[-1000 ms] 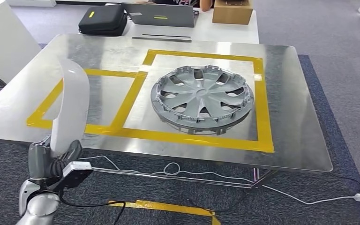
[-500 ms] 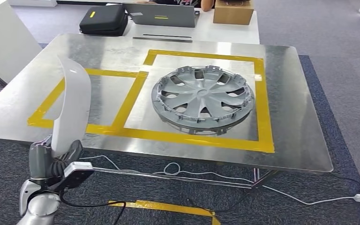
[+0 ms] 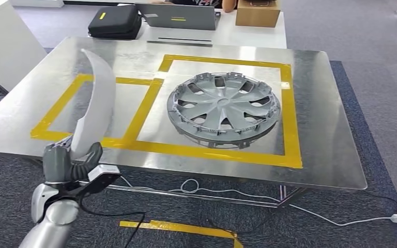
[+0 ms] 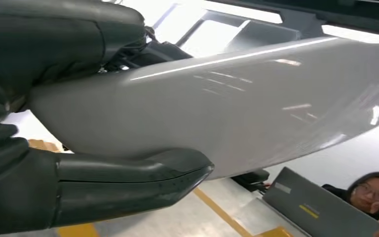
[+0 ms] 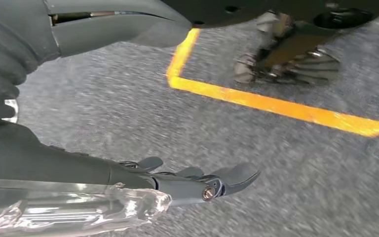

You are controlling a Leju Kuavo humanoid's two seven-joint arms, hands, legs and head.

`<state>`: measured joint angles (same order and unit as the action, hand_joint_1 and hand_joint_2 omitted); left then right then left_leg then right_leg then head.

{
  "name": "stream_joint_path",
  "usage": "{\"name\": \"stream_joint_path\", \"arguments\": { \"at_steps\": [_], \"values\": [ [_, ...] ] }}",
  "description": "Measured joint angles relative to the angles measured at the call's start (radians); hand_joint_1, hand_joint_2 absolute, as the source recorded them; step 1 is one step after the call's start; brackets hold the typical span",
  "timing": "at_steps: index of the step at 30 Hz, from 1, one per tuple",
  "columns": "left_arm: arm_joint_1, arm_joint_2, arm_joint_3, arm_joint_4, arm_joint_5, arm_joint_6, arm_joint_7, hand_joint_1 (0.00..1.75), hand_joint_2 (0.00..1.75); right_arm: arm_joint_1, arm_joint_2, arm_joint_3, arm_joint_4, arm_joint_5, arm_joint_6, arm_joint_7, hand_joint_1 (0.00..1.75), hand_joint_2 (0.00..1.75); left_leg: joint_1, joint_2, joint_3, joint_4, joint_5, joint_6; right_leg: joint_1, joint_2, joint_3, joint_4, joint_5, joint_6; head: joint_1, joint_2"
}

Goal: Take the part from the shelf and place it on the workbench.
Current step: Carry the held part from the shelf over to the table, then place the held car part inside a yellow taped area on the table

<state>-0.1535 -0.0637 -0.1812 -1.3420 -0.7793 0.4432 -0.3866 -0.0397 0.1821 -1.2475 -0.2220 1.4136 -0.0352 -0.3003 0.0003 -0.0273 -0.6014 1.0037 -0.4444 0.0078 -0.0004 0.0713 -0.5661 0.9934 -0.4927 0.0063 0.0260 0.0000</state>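
- The part (image 3: 95, 101), a long curved white panel, stands nearly upright over the near left edge of the table (image 3: 320, 160), its upper end arching above the left yellow-taped rectangle (image 3: 62, 103).
- The left hand (image 3: 70, 163) grips the panel's lower end; in the left wrist view the thumb (image 4: 128, 180) presses one face of the part (image 4: 237, 113) and the darker fingers (image 4: 64, 39) wrap the other side.
- The right hand (image 5: 197, 180) hangs over grey carpet (image 5: 256, 163) crossed by a yellow tape line (image 5: 276, 106); its fingers are stretched out and hold nothing.
- A grey wheel cover (image 3: 223, 107) lies flat inside the larger taped square on the table's right half, well apart from the part.
- Beyond the table sit a black case (image 3: 115, 21), a laptop (image 3: 178, 16) and a cardboard box (image 3: 257, 13) on a white desk.
- A person (image 4: 370, 192) sits behind the laptop in the left wrist view.
- White cables (image 3: 186, 185) trail on the carpet under the table.
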Motion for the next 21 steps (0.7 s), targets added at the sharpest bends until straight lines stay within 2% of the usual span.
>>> {"name": "stream_joint_path", "arguments": {
  "at_steps": [2, 3, 4, 7, 13, 21],
  "values": [
    [-0.149, 0.014, -0.012, 0.167, -0.214, 0.004, 0.164, 1.69, 1.75, -0.010, -0.007, 0.003, 0.000, 0.003, 0.016, 0.011, 0.00, 1.75, 0.000, -0.007, -0.002, 0.000, 0.003, -0.001, 0.000, -0.005, 0.004, 0.001, 0.001, 0.000, 0.000, 0.000],
    [-0.211, 0.021, -0.015, 0.246, -0.292, 0.008, 0.217, 1.69, 1.75, -0.015, -0.010, 0.005, 0.000, 0.003, 0.020, 0.013, 0.00, 1.75, 0.000, -0.007, -0.003, 0.000, 0.005, -0.002, 0.000, -0.004, 0.006, 0.001, 0.003, 0.001, -0.001, 0.000],
    [-0.259, 0.025, -0.016, 0.315, -0.338, 0.011, 0.245, 1.69, 1.75, -0.018, -0.012, 0.006, 0.000, 0.003, 0.024, 0.015, 0.00, 1.75, 0.000, -0.005, -0.003, 0.000, 0.006, -0.002, 0.000, -0.001, 0.007, 0.002, 0.006, 0.001, -0.002, 0.000],
    [-0.341, 0.030, -0.024, 0.444, -0.351, 0.018, 0.248, 1.69, 1.75, -0.013, -0.020, 0.007, 0.000, 0.003, 0.026, 0.018, 0.00, 1.75, 0.000, -0.004, -0.004, 0.000, 0.009, -0.001, -0.001, 0.000, 0.005, 0.002, 0.008, 0.001, -0.003, 0.000],
    [-0.397, 0.030, -0.035, 0.557, -0.351, 0.023, 0.247, 1.69, 1.75, -0.014, -0.023, 0.007, 0.000, 0.003, 0.026, 0.018, 0.00, 1.75, 0.000, -0.004, -0.005, 0.000, 0.008, -0.001, -0.001, 0.000, 0.004, 0.002, 0.007, 0.002, -0.003, 0.000],
    [-0.411, 0.030, -0.040, 0.594, -0.360, 0.009, 0.266, 1.69, 1.75, -0.013, -0.024, 0.007, 0.000, 0.003, 0.028, 0.017, 0.00, 1.75, 0.000, -0.004, -0.005, 0.000, 0.008, -0.001, 0.000, 0.000, 0.004, 0.002, 0.007, 0.001, -0.003, 0.000]
  ]
}}
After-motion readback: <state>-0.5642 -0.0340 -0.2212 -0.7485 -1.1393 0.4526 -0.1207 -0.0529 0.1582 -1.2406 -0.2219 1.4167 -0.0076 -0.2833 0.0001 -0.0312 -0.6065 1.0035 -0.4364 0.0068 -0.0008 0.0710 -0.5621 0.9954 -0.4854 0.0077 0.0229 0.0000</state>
